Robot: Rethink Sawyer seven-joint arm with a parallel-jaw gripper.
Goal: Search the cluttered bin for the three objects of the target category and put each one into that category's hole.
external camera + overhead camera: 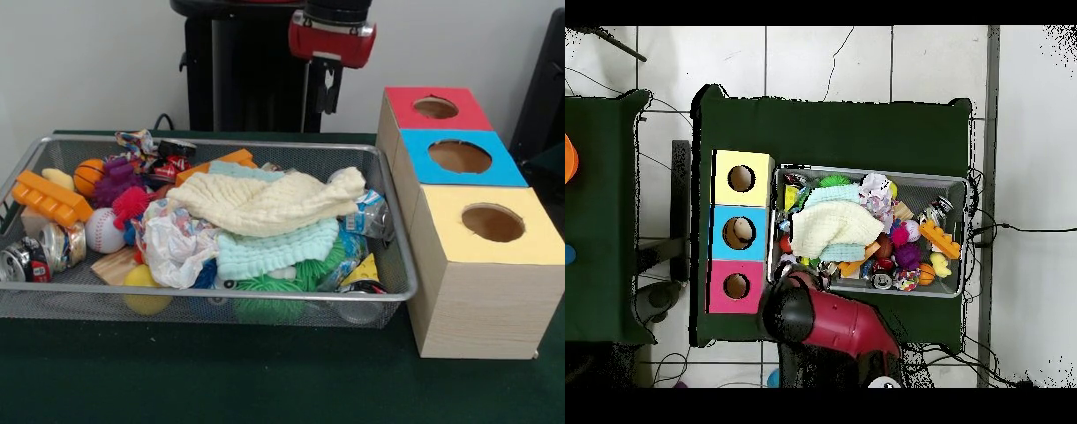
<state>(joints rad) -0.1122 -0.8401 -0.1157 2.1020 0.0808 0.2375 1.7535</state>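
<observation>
The wire bin [388, 291] sits on the green table [265, 380], heaped with clutter: a cream cloth [265, 201] lies on top near the middle, over a mint cloth [274, 252], with crumpled paper [177, 247] just to their left. Toward the left end are a baseball [104, 231], a small basketball [88, 175], an orange block [48, 199], a yellow ball [146, 278] at the near wall and a can [25, 262] in the near left corner; its label cannot be read. Just beside the bin's right end stand three wooden boxes in a row, each with a round hole: the yellow box [490, 221] nearest, the blue box [459, 157] behind it, the red box [435, 108] farthest. The gripper [329, 88] hangs high behind the bin's far rim, clear of everything, and it is closed. From overhead the red arm [840, 325] reaches over the bin's corner next to the red box. Bare table lies in front of the bin.
</observation>
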